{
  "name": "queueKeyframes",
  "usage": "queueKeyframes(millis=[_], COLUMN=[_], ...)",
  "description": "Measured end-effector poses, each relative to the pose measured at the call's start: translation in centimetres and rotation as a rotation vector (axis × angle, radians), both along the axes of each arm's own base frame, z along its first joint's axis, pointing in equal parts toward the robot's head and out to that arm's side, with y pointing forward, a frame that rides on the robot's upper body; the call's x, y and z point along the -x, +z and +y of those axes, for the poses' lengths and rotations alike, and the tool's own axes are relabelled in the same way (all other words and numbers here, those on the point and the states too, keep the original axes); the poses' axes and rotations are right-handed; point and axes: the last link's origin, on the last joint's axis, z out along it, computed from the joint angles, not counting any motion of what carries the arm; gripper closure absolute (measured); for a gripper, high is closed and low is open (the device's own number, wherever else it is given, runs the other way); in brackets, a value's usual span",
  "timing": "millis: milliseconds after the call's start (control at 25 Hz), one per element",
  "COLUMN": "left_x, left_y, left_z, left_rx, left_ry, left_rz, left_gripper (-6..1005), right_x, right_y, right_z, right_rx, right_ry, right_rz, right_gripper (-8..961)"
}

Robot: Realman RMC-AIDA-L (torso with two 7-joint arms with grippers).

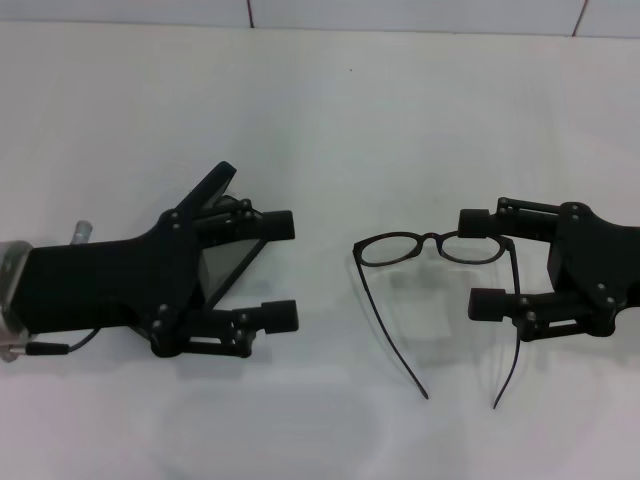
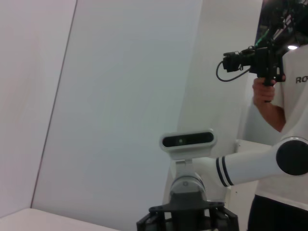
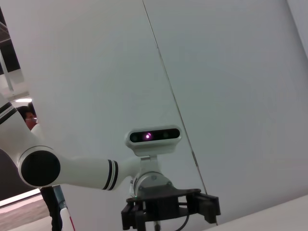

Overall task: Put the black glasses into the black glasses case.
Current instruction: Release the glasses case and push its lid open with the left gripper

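Thin oval-lensed black glasses [image 1: 440, 290] (temples unfolded) lie on the table, well below the right gripper's [image 1: 482, 262] spread fingers; left gripper [image 1: 275, 270] spread too.

You get bright, even overhead light in the head view; the white table [image 1: 320, 110] nearly washes out, with no hard glare. The black glasses [image 1: 440, 262] cast only a faint, soft shadow toward 6 o'clock. Focus holds across that view. Both wrist views are evenly lit, with a small bright lamp [image 2: 292, 47] at 2 o'clock in the left one and 9 o'clock in the right.
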Motion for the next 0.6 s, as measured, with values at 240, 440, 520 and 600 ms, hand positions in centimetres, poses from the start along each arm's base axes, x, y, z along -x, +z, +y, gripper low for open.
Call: queueKeyframes(millis=[240, 440, 520, 600], left_x=[0.0, -0.09, -0.11, -0.11], left_y=[0.05, -0.09, -0.11, -0.12], left_z=[0.07, 0.04, 0.03, 0.03], left_rx=[-0.009, -0.008, -0.007, -0.007], left_ry=[0.006, 0.006, 0.006, 0.006], left_rz=[-0.006, -0.01, -0.011, -0.011], left_gripper=[126, 127, 128, 129], right_x=[-0.04, -0.05, -0.04, -0.04], right_y=[-0.04, 0.03, 0.04, 0.06], right_z=[-0.03, 0.01, 0.02, 0.03], right_rx=[0.002, -0.004, -0.006, -0.007], right_ry=[-0.002, -0.003, -0.003, -0.003], right_rz=[0.002, 0.005, 0.006, 0.007], right_gripper=[69, 71, 72, 73])
